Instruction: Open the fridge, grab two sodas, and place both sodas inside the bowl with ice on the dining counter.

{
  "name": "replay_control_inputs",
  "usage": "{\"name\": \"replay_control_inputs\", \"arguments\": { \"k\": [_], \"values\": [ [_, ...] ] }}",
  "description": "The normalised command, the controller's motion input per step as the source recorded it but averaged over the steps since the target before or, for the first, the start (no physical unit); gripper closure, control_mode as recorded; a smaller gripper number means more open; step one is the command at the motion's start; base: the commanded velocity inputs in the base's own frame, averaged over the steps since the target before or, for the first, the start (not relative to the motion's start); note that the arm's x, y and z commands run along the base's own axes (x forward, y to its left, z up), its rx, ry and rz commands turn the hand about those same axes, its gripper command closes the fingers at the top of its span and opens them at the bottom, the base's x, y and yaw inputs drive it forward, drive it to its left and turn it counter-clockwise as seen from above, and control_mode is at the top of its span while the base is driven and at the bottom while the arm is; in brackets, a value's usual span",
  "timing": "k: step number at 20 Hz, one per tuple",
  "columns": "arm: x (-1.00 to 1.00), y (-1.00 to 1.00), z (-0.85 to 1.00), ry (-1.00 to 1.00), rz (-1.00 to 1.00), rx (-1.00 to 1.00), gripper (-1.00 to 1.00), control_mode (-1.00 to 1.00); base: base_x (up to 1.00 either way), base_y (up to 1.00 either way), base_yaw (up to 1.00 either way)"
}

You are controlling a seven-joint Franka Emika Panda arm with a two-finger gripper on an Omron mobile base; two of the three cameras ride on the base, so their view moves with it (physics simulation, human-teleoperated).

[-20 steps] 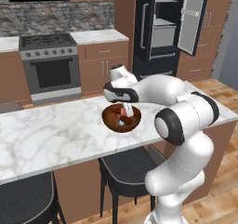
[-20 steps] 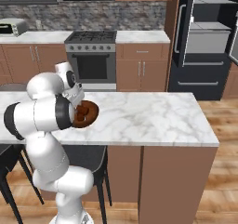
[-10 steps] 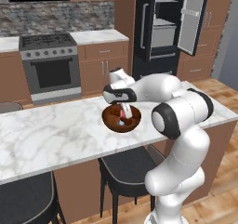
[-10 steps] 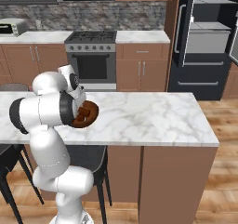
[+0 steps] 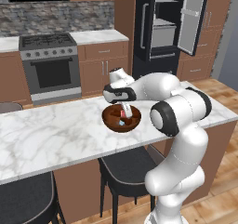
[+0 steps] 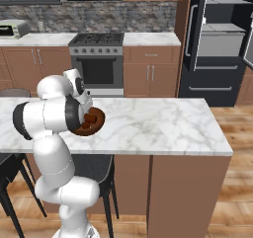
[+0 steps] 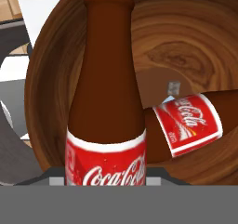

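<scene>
The claw (image 5: pixel 124 110) holds a soda (image 7: pixel 106 107) by its labelled body, over the bowl (image 5: pixel 122 118). In the hand view the bottle's long axis runs straight away from the camera, neck toward the bowl's far rim. A second soda (image 7: pixel 193 123) lies on its side inside the bowl, label up, touching the held one. The bowl sits on the desk (image 5: pixel 56 135), near its middle. Stools (image 5: pixel 125 162) stand under the desk's near edge. Beyond the bowl stands the stove (image 5: pixel 49 65); right of the stove, the fridge (image 5: pixel 160 25), door open.
</scene>
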Motion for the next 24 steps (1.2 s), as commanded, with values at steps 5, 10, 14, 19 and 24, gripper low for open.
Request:
{"name": "replay_control_inputs", "arguments": {
  "k": [5,10,14,19,24],
  "values": [
    [0.00,0.00,-0.05,0.00,0.00,0.00,-1.00,-1.00,0.00,0.00,0.00],
    [0.00,0.00,0.00,0.01,0.03,0.00,-1.00,-1.00,0.00,0.00,0.00],
    [0.00,0.00,0.13,0.02,0.01,0.00,-1.00,-1.00,0.00,0.00,0.00],
    [-0.03,0.00,0.32,0.01,0.01,0.00,-1.00,-1.00,0.00,0.00,0.00],
    [-0.02,0.00,0.38,0.01,0.02,0.00,-1.00,-1.00,0.00,0.00,0.00]
  ]
}}
